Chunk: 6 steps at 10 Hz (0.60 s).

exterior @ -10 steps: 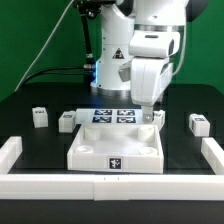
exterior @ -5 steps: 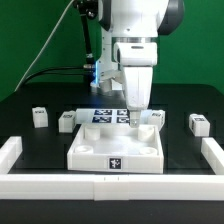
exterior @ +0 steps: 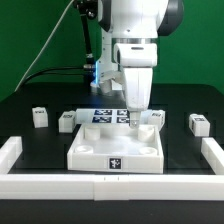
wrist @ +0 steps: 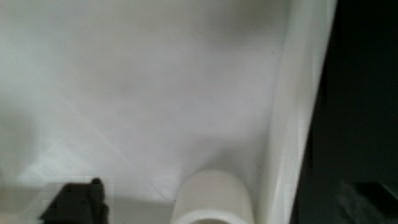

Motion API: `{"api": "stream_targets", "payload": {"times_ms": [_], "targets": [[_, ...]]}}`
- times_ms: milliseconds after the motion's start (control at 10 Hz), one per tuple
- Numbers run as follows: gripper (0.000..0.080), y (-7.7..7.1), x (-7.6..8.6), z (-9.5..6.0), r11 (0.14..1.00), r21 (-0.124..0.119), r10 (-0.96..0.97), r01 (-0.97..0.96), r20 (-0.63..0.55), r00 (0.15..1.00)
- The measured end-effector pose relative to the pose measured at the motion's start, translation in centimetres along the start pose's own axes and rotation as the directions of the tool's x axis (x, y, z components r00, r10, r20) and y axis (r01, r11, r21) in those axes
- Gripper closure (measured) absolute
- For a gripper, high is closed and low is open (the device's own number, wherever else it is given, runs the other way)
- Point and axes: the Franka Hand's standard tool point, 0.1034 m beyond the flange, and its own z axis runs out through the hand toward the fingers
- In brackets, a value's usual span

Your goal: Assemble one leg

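Observation:
Several small white legs with tags lie on the black table: two on the exterior view's left [exterior: 39, 116] [exterior: 68, 120] and two on its right [exterior: 158, 117] [exterior: 199, 123]. My gripper [exterior: 133, 119] points down over the far right part of the large white square part [exterior: 115, 148]. In the wrist view the dark fingers [wrist: 75, 200] stand wide apart, the left over that white surface [wrist: 160, 90] and the right over the black beyond its wall. A white rounded piece [wrist: 217, 200] sits between them, and neither finger touches it. That piece is a round post of the square part.
The marker board [exterior: 108, 115] lies behind the square part. White rails border the table at the front [exterior: 110, 185], the exterior view's left [exterior: 10, 150] and its right [exterior: 213, 152]. The robot base [exterior: 105, 60] and cables stand behind.
A second ago the gripper was further to the exterior view's right, near a leg there. It moved left over the square part. It is still moving.

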Motion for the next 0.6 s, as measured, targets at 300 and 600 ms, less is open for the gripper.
{"api": "stream_targets", "payload": {"times_ms": [300,600], "targets": [[0.0150,-0.93,-0.86,1.46,0.999,0.026,0.021,-0.021,-0.002,1.000],[0.0150,-1.12,-0.87,1.82,0.999,0.032,0.033,-0.033,-0.003,0.999]]}}
